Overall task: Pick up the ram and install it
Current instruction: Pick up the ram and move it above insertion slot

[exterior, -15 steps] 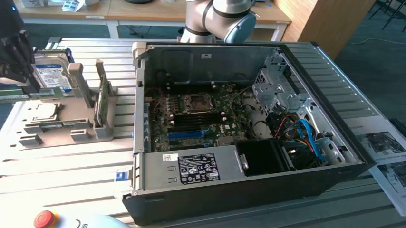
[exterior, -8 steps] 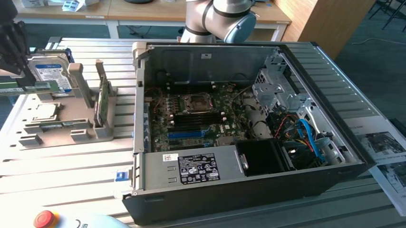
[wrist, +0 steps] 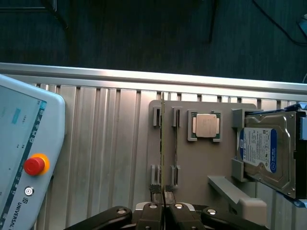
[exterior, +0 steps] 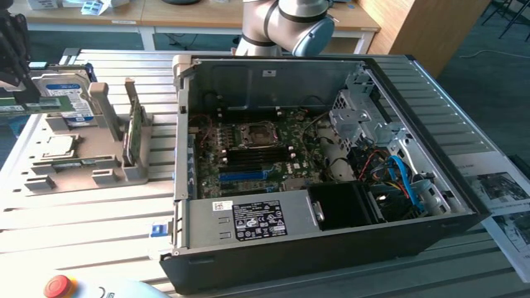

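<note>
Wrist view looks down on a ribbed aluminium table (wrist: 105,143) edged by dark floor (wrist: 144,33). There the gripper (wrist: 163,192) has its fingers pinched together on the ram (wrist: 163,143), a thin green stick seen edge-on over a grey parts holder (wrist: 206,167). The holder also carries a second stick (wrist: 175,143), a processor (wrist: 207,125) and a blue-labelled hard drive (wrist: 266,151), and a teach pendant (wrist: 19,158) lies on the slats nearby. In the exterior view an open computer case (exterior: 331,261) sits on the same table to the exterior view's right of the holder, its motherboard (exterior: 248,155) exposed, with wooden desks (exterior: 166,15) behind.
</note>
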Controlling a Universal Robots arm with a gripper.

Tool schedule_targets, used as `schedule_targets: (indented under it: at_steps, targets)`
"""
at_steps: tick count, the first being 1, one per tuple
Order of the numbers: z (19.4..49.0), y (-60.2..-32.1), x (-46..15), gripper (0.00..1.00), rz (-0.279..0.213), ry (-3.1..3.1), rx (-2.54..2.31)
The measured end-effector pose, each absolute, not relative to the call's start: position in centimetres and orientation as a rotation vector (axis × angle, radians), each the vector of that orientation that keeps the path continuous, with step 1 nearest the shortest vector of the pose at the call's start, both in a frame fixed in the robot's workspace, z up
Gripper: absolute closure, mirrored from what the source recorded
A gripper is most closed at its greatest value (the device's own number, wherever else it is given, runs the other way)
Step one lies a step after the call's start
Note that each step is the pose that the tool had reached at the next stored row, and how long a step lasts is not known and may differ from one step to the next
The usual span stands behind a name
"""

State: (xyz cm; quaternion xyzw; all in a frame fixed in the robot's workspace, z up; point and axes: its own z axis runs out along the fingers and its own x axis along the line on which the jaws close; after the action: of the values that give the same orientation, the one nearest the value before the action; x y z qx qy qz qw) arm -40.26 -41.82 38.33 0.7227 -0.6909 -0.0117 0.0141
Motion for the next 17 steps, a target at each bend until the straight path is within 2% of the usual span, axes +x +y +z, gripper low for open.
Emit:
schedule_targets:
  at_steps: [17]
  targets:
    - [38.77, -41.88, -39.91, 0.88, -0.037, -2.151, 2.25]
